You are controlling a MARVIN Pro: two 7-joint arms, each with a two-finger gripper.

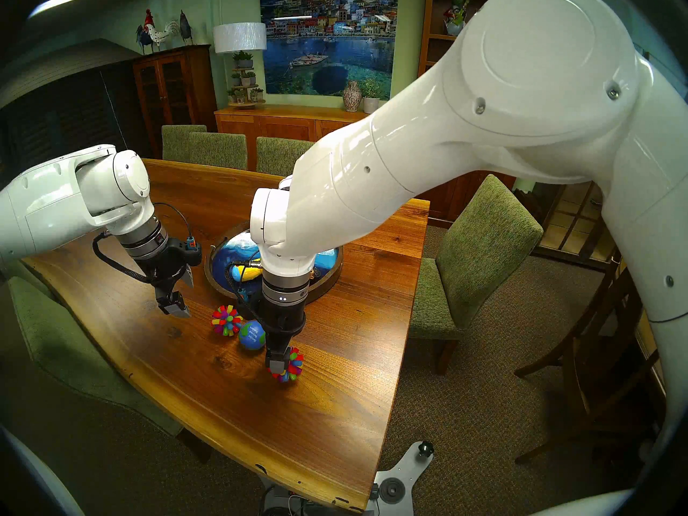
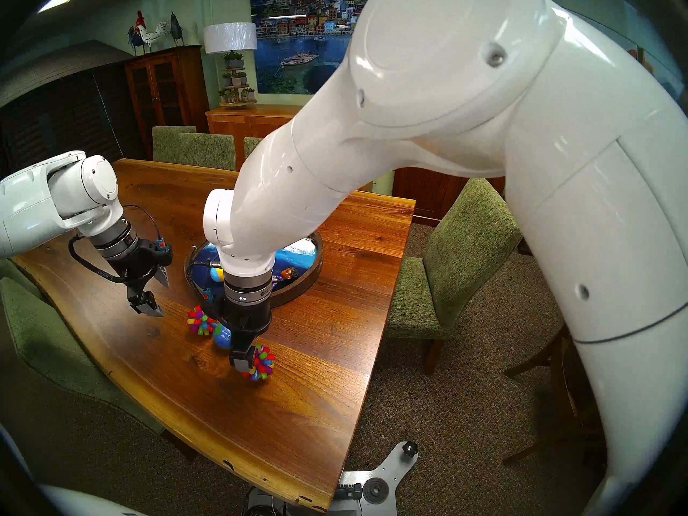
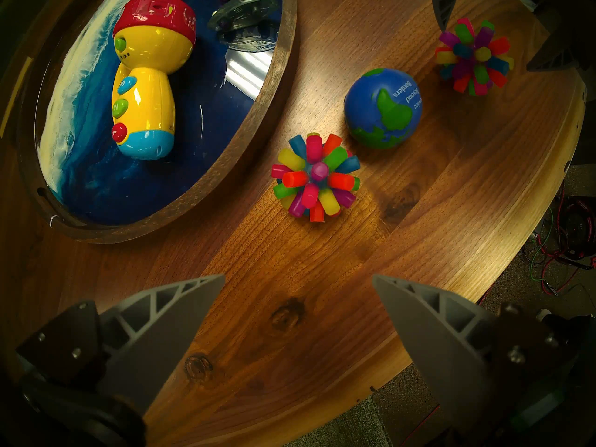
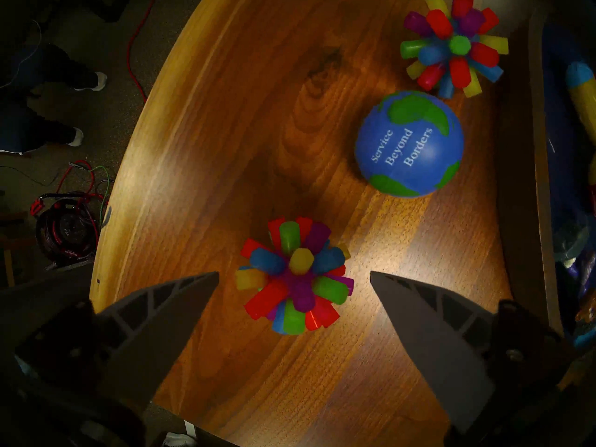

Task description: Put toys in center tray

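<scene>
The center tray [image 1: 327, 282] has a dark wood rim and a blue-white wave inside. In it lie the yellow-red toy flashlight [image 3: 145, 82] and the small doll [image 2: 288, 273]. On the table in front of the tray sit a spiky ball [image 1: 226, 321], the blue-green globe ball [image 1: 253, 334] and a second spiky ball [image 4: 295, 275]. My right gripper [image 4: 294, 273] is open and low over this second spiky ball, with one finger on each side and a gap to both. My left gripper [image 3: 299, 277] hangs open above bare wood, left of the toys and holding nothing.
The wooden table's [image 1: 208, 392] curved front edge runs close below the toys. My right forearm [image 1: 353, 206] crosses above the tray. Green chairs [image 1: 480, 262] stand at the table's right, far and left sides. Cables [image 4: 67, 217] lie on the floor.
</scene>
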